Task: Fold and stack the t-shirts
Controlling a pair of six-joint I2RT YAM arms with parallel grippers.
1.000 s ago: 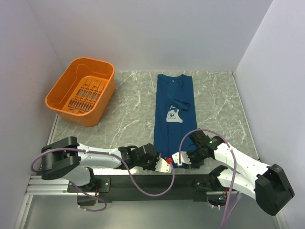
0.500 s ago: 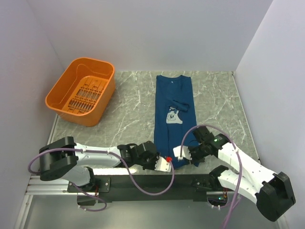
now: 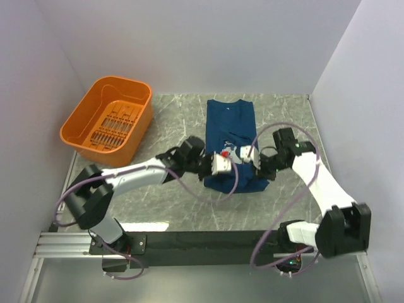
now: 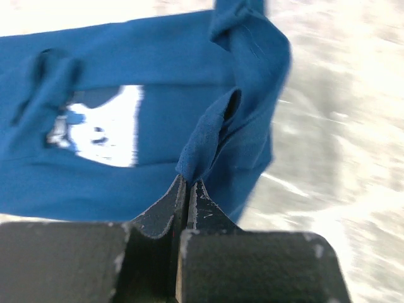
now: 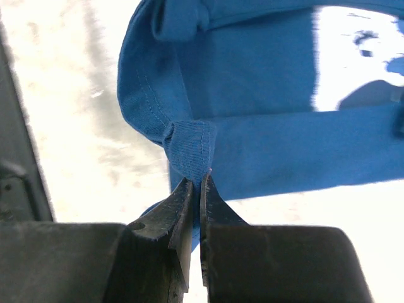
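Observation:
The navy t-shirt (image 3: 231, 120) lies lengthwise on the marble table, collar at the far end, its near part lifted and doubled over towards the middle. The pale print shows in the left wrist view (image 4: 104, 132) and in the right wrist view (image 5: 353, 50). My left gripper (image 3: 222, 163) is shut on a bottom corner of the t-shirt (image 4: 202, 142) and holds it above the shirt's middle. My right gripper (image 3: 247, 158) is shut on the other bottom corner (image 5: 189, 148) beside it.
An orange plastic basket (image 3: 107, 120) stands at the far left of the table (image 3: 170, 139). White walls close in both sides and the back. The arms' mounting rail (image 3: 189, 243) runs along the near edge.
Both grippers have carried the shirt's bottom hem from the near edge up and away over the shirt's middle. The near half of the shirt is now lifted and folding over.

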